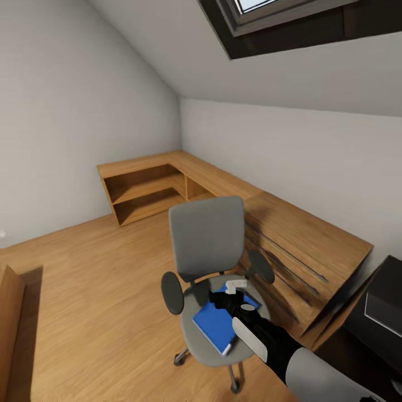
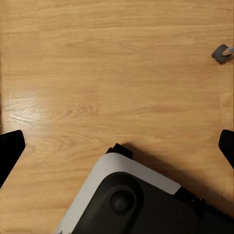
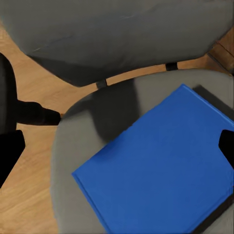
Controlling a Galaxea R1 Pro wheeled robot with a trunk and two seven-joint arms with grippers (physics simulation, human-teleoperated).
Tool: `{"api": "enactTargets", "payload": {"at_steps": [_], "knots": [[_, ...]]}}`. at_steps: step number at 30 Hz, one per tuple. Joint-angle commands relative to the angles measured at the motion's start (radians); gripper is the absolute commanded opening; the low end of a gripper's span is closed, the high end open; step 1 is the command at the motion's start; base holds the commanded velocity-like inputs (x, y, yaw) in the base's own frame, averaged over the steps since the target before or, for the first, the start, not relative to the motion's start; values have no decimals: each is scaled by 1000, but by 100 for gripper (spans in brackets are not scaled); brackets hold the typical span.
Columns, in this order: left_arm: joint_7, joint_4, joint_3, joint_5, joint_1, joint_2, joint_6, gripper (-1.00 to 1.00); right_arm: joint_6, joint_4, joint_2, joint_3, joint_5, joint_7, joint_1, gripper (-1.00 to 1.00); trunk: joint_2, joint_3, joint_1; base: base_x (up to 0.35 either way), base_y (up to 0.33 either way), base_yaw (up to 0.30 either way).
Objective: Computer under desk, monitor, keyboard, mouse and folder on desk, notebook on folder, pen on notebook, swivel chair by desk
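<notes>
right tool (image 1: 237, 286) apart; over folder (image 1: 220, 321) | left tool (image 2: 117, 146) apart; over floor (image 2: 97, 73)

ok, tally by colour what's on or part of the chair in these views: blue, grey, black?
Blue: 1, the folder lying flat on the seat.
Grey: 2, the swivel chair's seat and backrest.
Black: 2, the armrests.
Total: 5.
The right gripper hovers over the folder.

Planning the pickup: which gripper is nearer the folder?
Right. The right gripper hovers directly above the folder on the chair; the left gripper faces bare floor.
</notes>
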Motion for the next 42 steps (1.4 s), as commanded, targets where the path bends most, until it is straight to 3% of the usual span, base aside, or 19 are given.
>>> {"api": "enactTargets", "payload": {"at_steps": [1,9,10,16,24,42], "knots": [[-4,0,-6,12,0,1,-14,100,-28,15,-1,6,-5,-8,-1,100,-1,-2,0,0,0,238],[-4,0,-6,13,0,1,-21,100,-71,44,1,29,-4,-8,-1,100,-1,-8,0,0,0,231],[-4,0,-6,13,0,1,-22,100,-79,53,15,35,-1,-8,-1,100,-1,-8,0,92,0,63],[-4,0,-5,19,0,1,-23,100,-82,72,23,37,10,-8,-1,100,-1,-8,0,221,0,28],[-4,0,-5,61,0,1,-23,100,-100,96,26,39,49,-8,-1,100,-1,-8,0,109,0,4],[-3,-3,-4,69,0,1,-24,100,-127,151,37,37,56,-8,-1,100,-1,-8,0,139,0,0]]}}
